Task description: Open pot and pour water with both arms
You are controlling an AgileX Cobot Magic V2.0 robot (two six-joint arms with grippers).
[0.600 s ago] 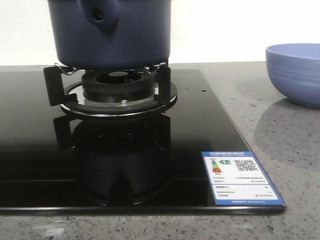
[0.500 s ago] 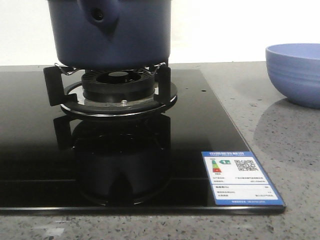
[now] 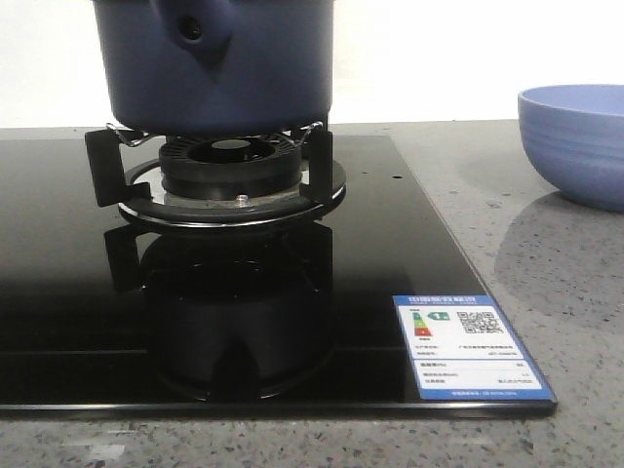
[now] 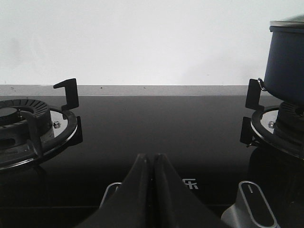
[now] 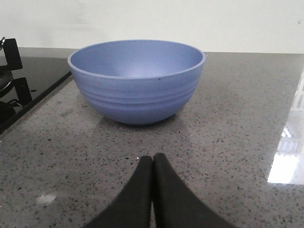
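The dark navy-blue pot [image 3: 219, 63] stands on the gas burner's trivet [image 3: 229, 180], its stub handle with the round hole [image 3: 195, 29] facing me. Its top is cut off in the front view. In the left wrist view the pot [image 4: 287, 59] is at the far right with a lid rim just showing at its top. My left gripper [image 4: 152, 156] is shut and empty, low over the black glass hob between the two burners. My right gripper [image 5: 153, 157] is shut and empty, low over the grey counter in front of the light-blue ribbed bowl [image 5: 137, 80].
The light-blue bowl [image 3: 575, 141] stands on the speckled counter right of the hob. A second burner [image 4: 28, 128] lies left of the left gripper. Two control knobs [image 4: 254, 209] sit near its fingers. An energy label [image 3: 468, 346] is stuck on the hob's front right corner.
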